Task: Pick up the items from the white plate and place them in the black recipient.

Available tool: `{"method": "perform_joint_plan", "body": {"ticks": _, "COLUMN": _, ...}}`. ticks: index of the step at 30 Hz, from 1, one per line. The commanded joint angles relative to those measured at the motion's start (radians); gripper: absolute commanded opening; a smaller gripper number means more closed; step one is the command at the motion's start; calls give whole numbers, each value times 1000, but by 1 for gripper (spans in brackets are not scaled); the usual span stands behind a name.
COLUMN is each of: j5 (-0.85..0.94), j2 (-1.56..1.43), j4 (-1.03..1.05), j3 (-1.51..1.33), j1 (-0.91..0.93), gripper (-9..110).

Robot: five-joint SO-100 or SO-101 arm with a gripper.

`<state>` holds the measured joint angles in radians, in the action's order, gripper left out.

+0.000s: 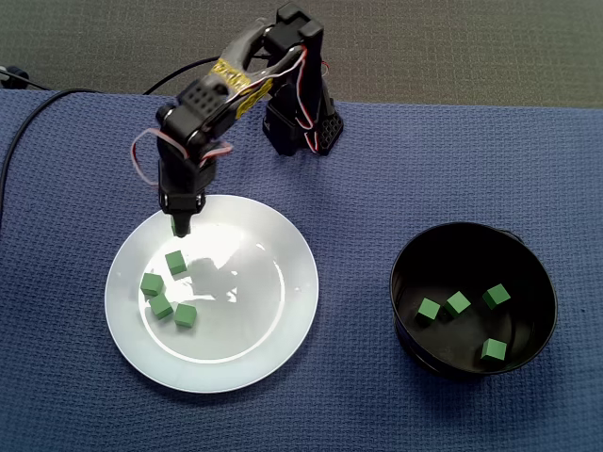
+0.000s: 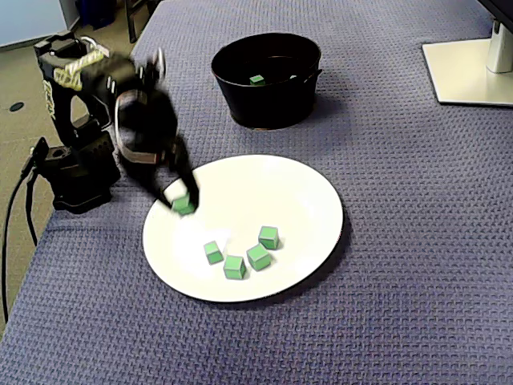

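Right now the end effector [image 1: 179, 222] points down over the upper left edge of the white plate [image 1: 254, 330] in the fixed view from above. Its two fingers are shut tight on one small green cube [image 1: 179, 228]. In the fixed view from the side, the end effector [image 2: 183, 199] looks a bit blurry. The green cube [image 2: 183, 206] still shows between the finger ends, over the left part of the white plate [image 2: 296, 200]. The cube hangs above the plate and does not touch it.

Four loose cubes [image 1: 161, 307] lie on the left half of the plate, close together. One of them sits nearer the end effector than the other three. From the side, the loose cubes [image 2: 234, 267] sit near the front of the plate.

The black bowl [image 1: 471, 240] stands on the table [image 1: 396, 169], to the right of the plate with a gap between them. Four bowl cubes [image 1: 458, 303] lie in the bottom of it, spread out a little. From the side, the black bowl [image 2: 268, 104] is behind the plate, and only one of the bowl cubes [image 2: 256, 79] shows over its rim.

The table has a blue woven cloth on it. The arm's black base [image 1: 301, 127] sits at the far edge of the cloth. A flat white stand [image 2: 469, 72] is in the top right corner of the side view.
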<state>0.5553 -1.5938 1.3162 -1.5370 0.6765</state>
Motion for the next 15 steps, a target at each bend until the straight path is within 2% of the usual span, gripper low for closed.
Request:
{"method": "perform_joint_plan", "body": {"ticks": 1, "j5": -334, "j2": -72, "j4": 229, "j3": 456, "j1": -209, "gripper": 0}}
{"method": "perform_joint_plan", "body": {"ticks": 4, "j5": -431, "j2": -61, "j4": 279, "j3": 692, "j1": -466, "gripper": 0}}
{"method": "perform_joint_plan", "body": {"ticks": 9, "j5": -417, "j2": -31, "j4": 169, "j3": 749, "j1": -874, "gripper": 0}}
{"method": "perform_joint_plan", "body": {"ticks": 12, "j5": -282, "j2": 69, "j4": 173, "j3": 784, "j1": -1043, "gripper": 0}}
{"method": "perform_joint_plan", "body": {"ticks": 15, "j5": -74, "j2": 181, "j4": 198, "j3": 776, "j1": -1154, "gripper": 0}}
